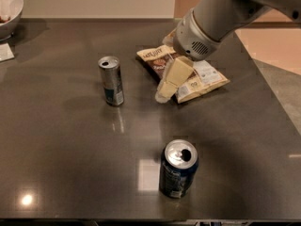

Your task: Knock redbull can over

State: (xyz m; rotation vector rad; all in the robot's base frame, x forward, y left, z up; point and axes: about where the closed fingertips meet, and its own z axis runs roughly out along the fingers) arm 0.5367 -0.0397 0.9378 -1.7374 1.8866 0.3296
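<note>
The redbull can (111, 81) is slim and silver with blue lower panels. It stands upright on the dark table (66, 145), left of centre. My gripper (165, 92) hangs from the arm that comes in from the upper right. Its cream-coloured fingers (173, 77) point down and to the left over the left part of a snack bag. The fingertips are to the right of the redbull can, about a can's height away, with a gap between them and the can.
A wider dark blue soda can (178, 168) stands upright near the front edge. A brown and white snack bag (197, 76) lies flat behind my gripper. A white bowl (8, 11) sits at the back left corner. The table's right edge runs diagonally at the right.
</note>
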